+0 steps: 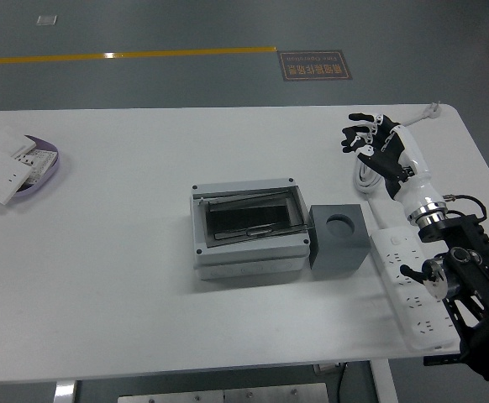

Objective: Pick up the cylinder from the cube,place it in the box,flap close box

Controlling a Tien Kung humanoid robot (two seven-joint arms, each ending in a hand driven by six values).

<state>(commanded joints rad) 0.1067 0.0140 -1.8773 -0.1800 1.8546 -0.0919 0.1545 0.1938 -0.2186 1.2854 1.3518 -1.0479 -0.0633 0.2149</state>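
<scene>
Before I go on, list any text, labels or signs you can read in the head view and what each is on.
Floor sign: a dark plate with two lines of pale characters, seen upside down and too blurred to read.
Small pale tag on the floor: too small to tell if it carries print.
Power strip, grey box, cube, wall plates in the dish: no print readable.

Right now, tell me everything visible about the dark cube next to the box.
The dark grey cube looks matte and solid, with a round recess in its top face that appears empty. It sits upright on the white table, flush against the right side of the grey box. No hand touches it.
</scene>
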